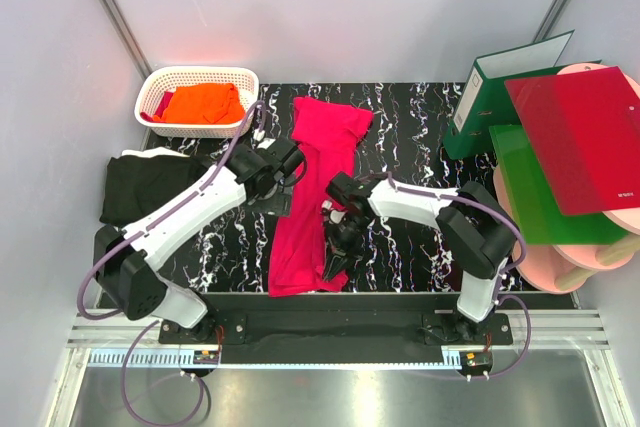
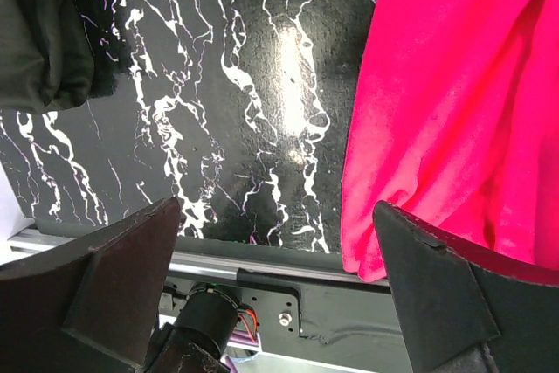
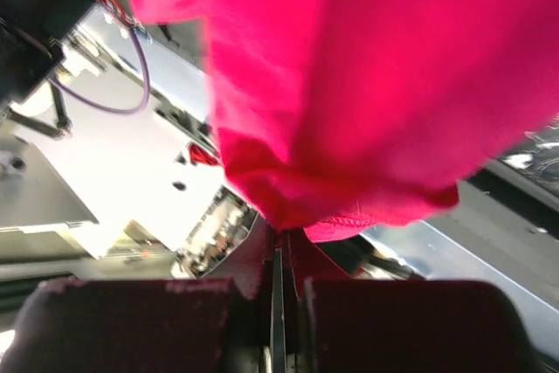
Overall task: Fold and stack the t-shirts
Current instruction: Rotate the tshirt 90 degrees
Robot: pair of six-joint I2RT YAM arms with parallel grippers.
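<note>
T-shirts of several colours are here. The crimson-pink t-shirt (image 1: 318,182) lies lengthwise down the middle of the black, white-veined tabletop (image 1: 420,117), gathered into a long narrow strip that is wider at its far end. Its cloth looks soft and rumpled, with loose folds along the edges. The black t-shirt (image 1: 140,187) sits in a flat heap at the tabletop's left side. The orange t-shirt (image 1: 203,102) is bunched inside the single white lattice basket (image 1: 200,73) at the far left corner (a sliver of darker red cloth shows beside it).

The left gripper (image 1: 288,163) hangs just beside the pink shirt's left edge, its jaws spread wide and holding nothing. Its wrist view shows bare tabletop between them. The right gripper (image 3: 278,277) is over the shirt's near end, its jaws closed tight on a pinched fold of the pink cloth.

At the right stand one upright green binder (image 1: 500,87) and two plastic folders, one red folder (image 1: 580,137) overlapping one green folder (image 1: 540,197), on pale pink round discs (image 1: 590,259).
</note>
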